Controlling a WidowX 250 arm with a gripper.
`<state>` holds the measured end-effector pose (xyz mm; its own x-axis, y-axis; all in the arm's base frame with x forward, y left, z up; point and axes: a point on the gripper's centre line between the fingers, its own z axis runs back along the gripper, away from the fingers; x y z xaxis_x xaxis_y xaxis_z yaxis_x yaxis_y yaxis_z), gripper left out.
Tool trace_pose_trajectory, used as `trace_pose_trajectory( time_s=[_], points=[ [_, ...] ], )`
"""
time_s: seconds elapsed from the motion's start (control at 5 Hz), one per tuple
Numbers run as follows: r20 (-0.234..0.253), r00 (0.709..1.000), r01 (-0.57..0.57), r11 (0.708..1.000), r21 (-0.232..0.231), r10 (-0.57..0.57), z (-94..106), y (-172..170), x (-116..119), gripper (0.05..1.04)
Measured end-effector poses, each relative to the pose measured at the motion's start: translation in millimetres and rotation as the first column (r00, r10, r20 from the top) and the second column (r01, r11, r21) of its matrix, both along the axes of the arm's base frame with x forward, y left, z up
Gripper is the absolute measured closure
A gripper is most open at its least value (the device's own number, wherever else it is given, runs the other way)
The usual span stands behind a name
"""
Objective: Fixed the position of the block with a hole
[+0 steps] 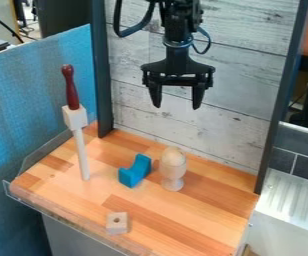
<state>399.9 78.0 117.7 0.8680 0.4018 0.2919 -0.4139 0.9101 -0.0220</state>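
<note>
The black gripper [177, 104] hangs open high over the back of the wooden work surface, in front of the whitewashed board wall, with nothing between its fingers. A small pale wooden block with a hole [117, 223] lies near the front edge of the surface, its hole facing up. It is well below the gripper and apart from the other objects. Another pale block [75, 117] sits partway up an upright light rod [82, 155] at the left, beneath a dark red handle-shaped piece [70, 87].
A blue curved block [135, 171] stands mid-surface, just left of a wooden egg on a cup-like stand [173, 169]. A clear low rim [23, 195] runs along the left and front edges. Dark posts [102, 70] flank the back wall; a white ridged panel [291, 200] lies at right.
</note>
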Motion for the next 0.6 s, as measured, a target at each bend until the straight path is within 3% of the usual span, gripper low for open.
trace_pose_trajectory(
  time_s=[0.2,0.4,0.6],
  points=[
    [-0.042,0.999,0.000,1.000,-0.009,0.000,-17.2,-1,-3,0.082],
    [-0.085,0.996,0.019,0.999,-0.029,-0.021,-39.7,-9,-35,0.082],
    [-0.048,0.998,0.029,0.999,-0.046,-0.031,-35.8,-8,-62,0.082]
  ],
)
